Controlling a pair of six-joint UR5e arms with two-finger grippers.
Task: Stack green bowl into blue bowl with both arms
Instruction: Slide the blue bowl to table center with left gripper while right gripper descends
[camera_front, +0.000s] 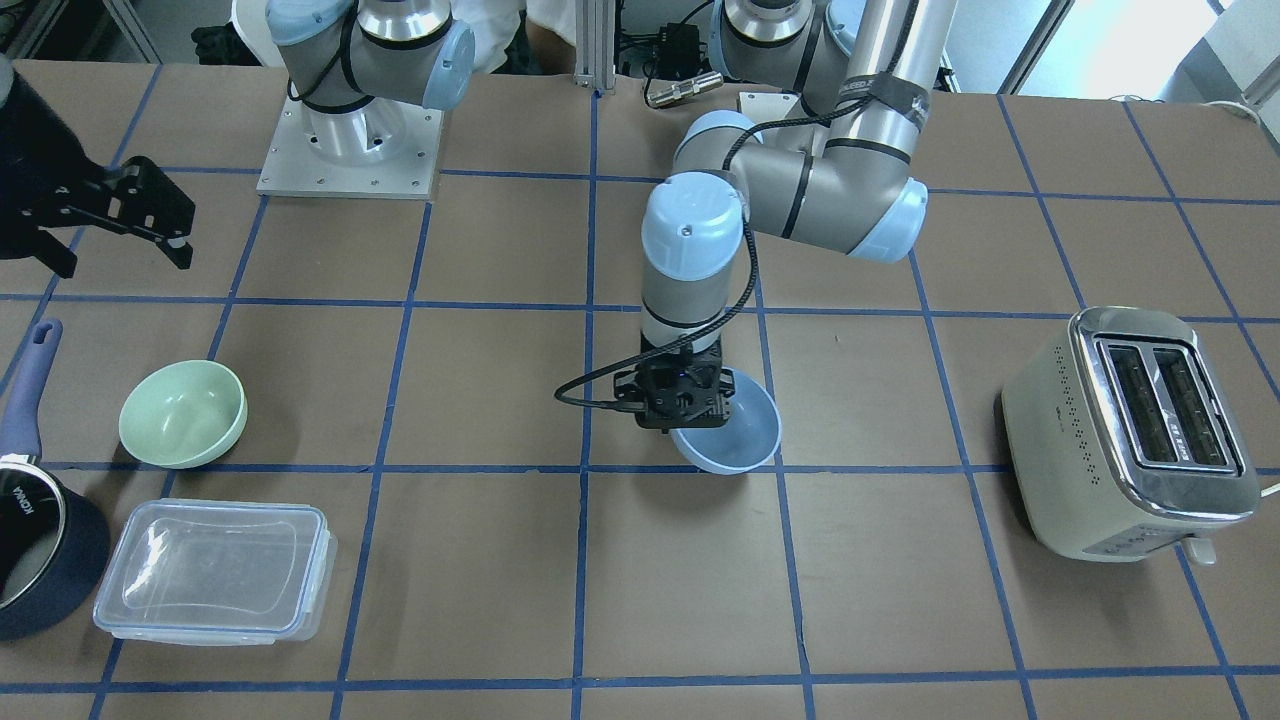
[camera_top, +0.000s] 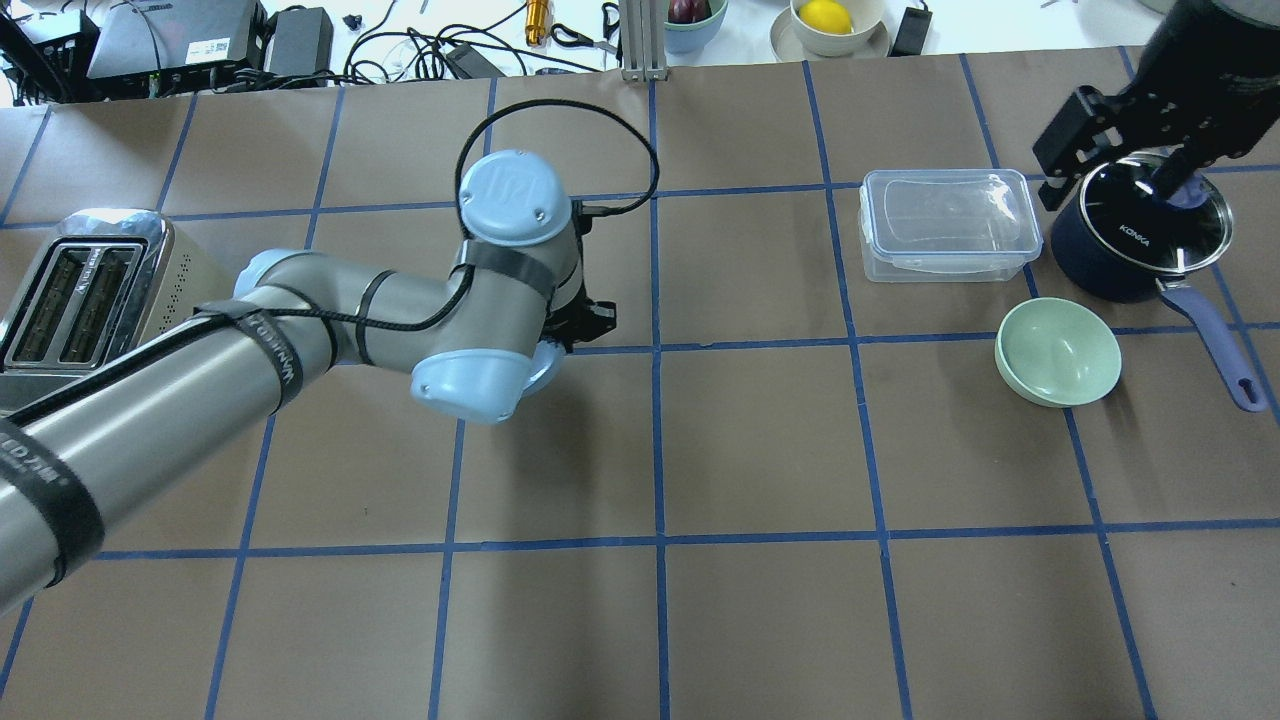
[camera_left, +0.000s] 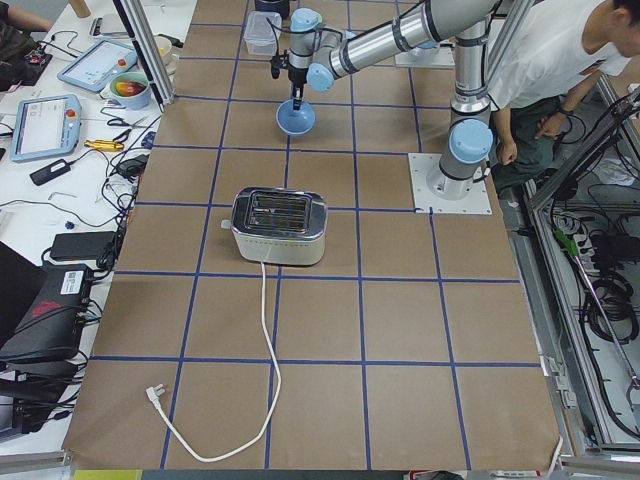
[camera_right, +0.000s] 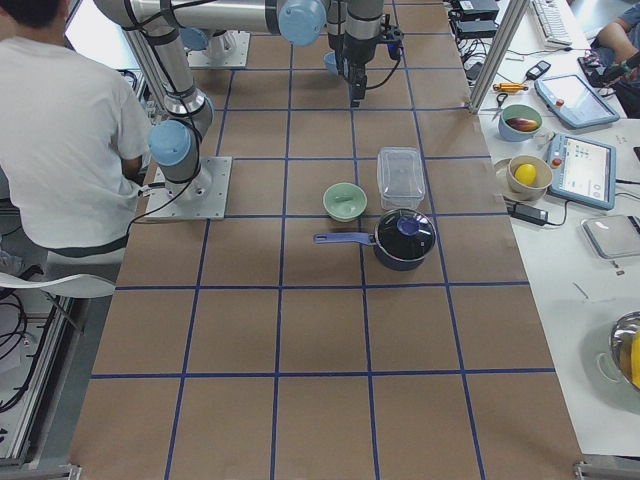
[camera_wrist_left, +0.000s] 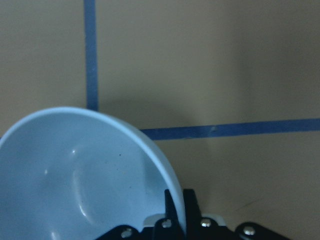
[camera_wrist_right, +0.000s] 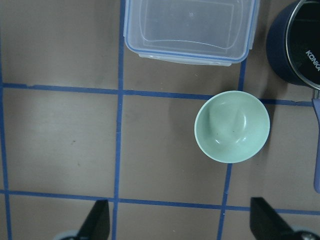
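Brown-paper tabletop (camera_front: 500, 600), ruled into squares with blue tape. Items entered:

1. Blue bowl (camera_front: 740, 435). Location: about the middle of the tabletop, roughly midway between the robot's edge and the operators' edge. Condition: tilted and gripped by its rim. It appears raised clear of the surface, though contact cannot be ruled out.
2. Left claw (camera_front: 690, 415). Points straight down and is clamped on the blue bowl's rim, one finger inside the wall and one outside, as the left wrist view shows.
3. Green bowl (camera_front: 183, 413). Location: toward the tabletop's end on the robot's right. Upright, mouth up, nothing touching it. A clear lidded container (camera_front: 213, 570) sits just beside it on the operators' side. A dark saucepan (camera_front: 60, 570) stands at that end, its handle near the bowl.
4. Right claw (camera_wrist_right: 180, 222). Fingers wide apart and empty, hanging high above the green bowl's area.
5. Toaster (camera_front: 1130, 430). Near the opposite end, well apart from both bowls.

Handling note (judged): both bowls are probably light, rigid and thin-walled, with a smooth glossy finish. A rim pinch is the natural hold, but a bowl held that way hangs tilted and may slip. The green bowl is best taken at the rim arc facing away from the container and the saucepan handle.
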